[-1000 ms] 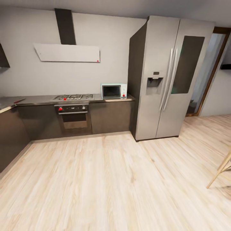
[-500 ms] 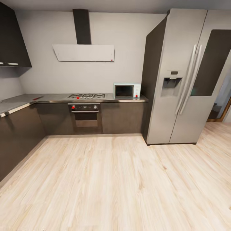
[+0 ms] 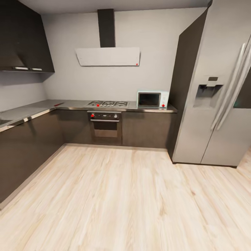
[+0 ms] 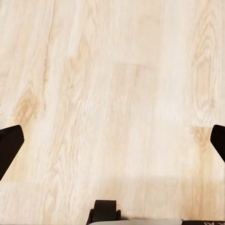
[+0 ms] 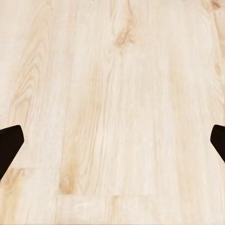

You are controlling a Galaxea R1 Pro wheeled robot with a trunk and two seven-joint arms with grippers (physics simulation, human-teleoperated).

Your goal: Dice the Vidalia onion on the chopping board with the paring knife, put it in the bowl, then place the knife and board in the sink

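Crossing pale wooden plank floor [image 3: 132, 195] with both my claws, left [image 4: 112, 140] and right [image 5: 112, 140], spread empty; misjudging the long glossy grey countertop [image 3: 69, 104] could bump its cabinets

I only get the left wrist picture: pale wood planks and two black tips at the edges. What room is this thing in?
Observer: A kitchen. The head view shows a grey countertop along the far wall, with a stove set in it.
Operator: Anything else on that counter?
Observer: A small pale microwave, next to a tall grey fridge.
Operator: And the other hand?
Observer: The right gripper is open, pointing down at the wooden floor.
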